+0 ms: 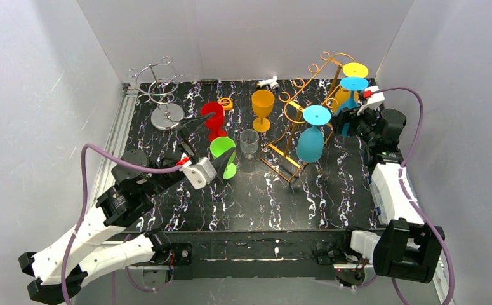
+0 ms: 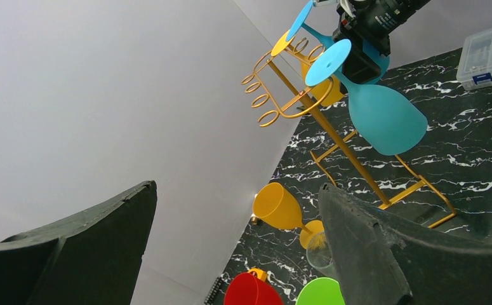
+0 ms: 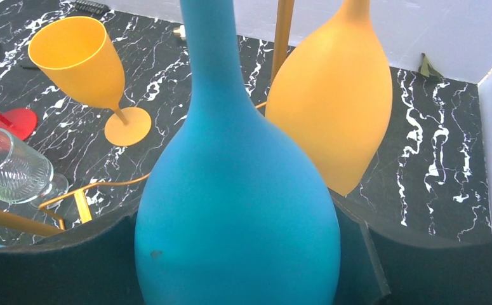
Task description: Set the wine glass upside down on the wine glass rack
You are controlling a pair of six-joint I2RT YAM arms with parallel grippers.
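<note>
Beside the rack of gold wire is the blue glass upside down, and I see my right hand clasping its bowl; my left hand gapes wide near the green glass.

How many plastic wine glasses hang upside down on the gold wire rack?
2. On the gold wire rack: a near blue plastic wine glass and a far yellow-orange plastic wine glass. None appears hidden.
</note>
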